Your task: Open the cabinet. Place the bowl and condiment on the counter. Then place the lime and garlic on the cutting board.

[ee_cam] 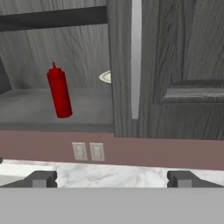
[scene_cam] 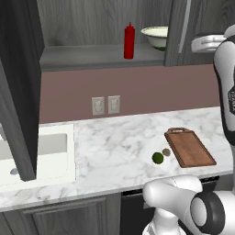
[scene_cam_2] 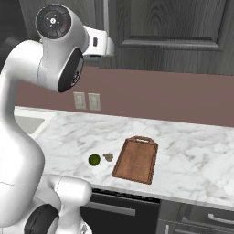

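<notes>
Two things stand on the open cabinet's (scene_cam: 105, 57) shelf: the condiment (scene_cam: 129, 41) upright near the front edge, the bowl (scene_cam: 156, 36) beside it, partly behind the shut right door (ee_cam: 175, 65). Lime (scene_cam: 157, 158) and garlic (scene_cam: 166, 152) lie on the table (scene_cam: 114, 147) near its front edge, just beside the cutting board (scene_cam: 190, 147), not on it. Tool (ee_cam: 112, 179) spread wide, holding nothing, facing the cabinet.

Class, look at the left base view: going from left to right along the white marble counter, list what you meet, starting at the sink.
sink → lime → garlic → cutting board
</notes>
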Controlling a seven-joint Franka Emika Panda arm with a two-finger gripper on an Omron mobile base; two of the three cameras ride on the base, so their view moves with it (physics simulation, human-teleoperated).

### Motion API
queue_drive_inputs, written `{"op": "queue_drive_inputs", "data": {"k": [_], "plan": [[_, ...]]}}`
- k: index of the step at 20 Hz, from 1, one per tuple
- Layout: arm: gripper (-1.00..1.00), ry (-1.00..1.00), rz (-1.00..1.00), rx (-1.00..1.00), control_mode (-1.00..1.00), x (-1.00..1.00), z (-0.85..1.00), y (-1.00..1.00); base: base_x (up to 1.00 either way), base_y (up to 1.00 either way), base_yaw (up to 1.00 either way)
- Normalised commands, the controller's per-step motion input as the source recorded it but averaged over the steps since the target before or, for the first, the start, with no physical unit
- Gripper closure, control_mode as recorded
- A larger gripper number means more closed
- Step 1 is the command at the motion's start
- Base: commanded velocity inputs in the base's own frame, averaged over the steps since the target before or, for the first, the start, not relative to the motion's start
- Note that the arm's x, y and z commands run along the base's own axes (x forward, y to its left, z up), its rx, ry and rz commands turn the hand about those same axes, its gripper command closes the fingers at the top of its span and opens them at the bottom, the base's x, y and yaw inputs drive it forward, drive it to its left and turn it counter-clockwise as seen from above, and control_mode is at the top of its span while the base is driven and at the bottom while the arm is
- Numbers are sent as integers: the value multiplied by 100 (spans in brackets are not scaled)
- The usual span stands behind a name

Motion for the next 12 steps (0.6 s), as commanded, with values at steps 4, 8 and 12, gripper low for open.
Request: {"op": "queue_drive_inputs", "data": {"k": [4,8,12], "plan": [[-100,-1,0,0,-100,14,0,-1,0,0,0],[-100,-2,0,0,-100,7,0,0,0,0,0],[-100,-2,0,0,-100,5,0,0,0,0,0]]}}
